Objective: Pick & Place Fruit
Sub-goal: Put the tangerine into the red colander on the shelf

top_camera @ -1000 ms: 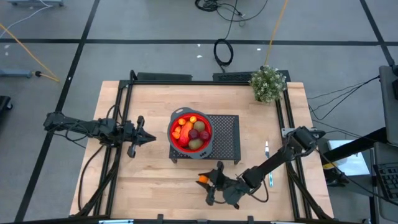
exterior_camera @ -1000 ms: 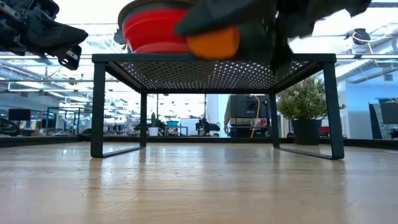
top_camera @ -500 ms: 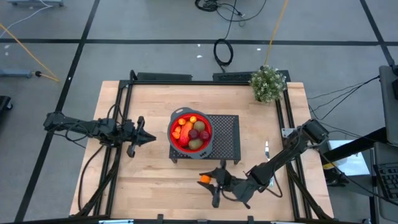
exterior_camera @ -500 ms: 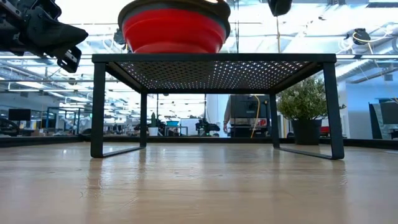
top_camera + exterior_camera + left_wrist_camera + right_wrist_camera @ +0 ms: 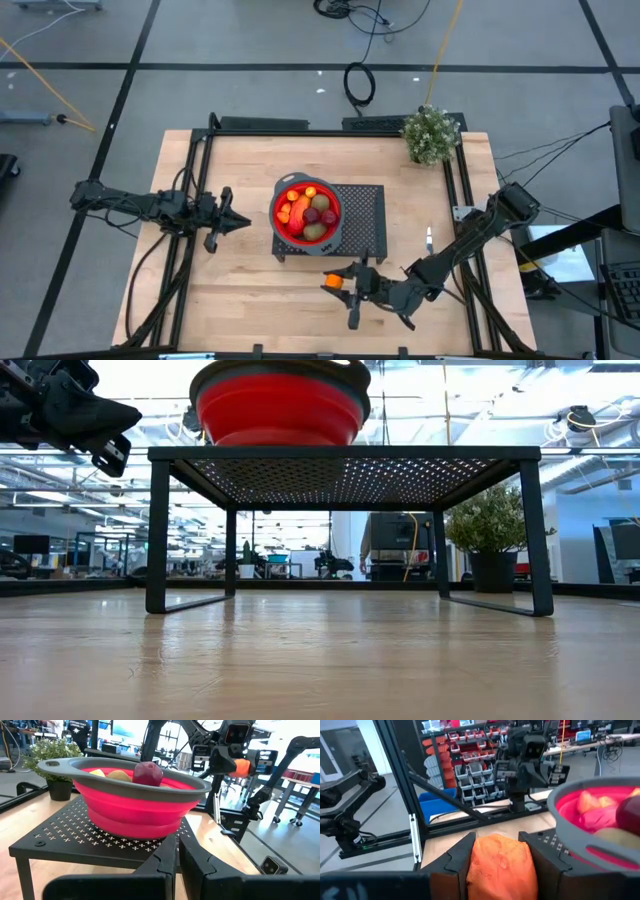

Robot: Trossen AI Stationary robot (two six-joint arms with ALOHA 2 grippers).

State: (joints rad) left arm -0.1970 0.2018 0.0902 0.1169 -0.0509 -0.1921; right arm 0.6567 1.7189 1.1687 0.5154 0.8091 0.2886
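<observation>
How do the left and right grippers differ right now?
The right gripper is shut on an orange fruit; the left gripper is shut on nothing. The right gripper sits off the near edge of the black rack, and the left gripper waits out to the left of the red bowl. The right one points leftward across the table, the left one rightward. Both are dark two-finger grippers, but only the left one is aimed roughly toward the bowl.

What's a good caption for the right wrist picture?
Right gripper holding a small orange toy fruit beside the red collapsible bowl of fruit.
</observation>
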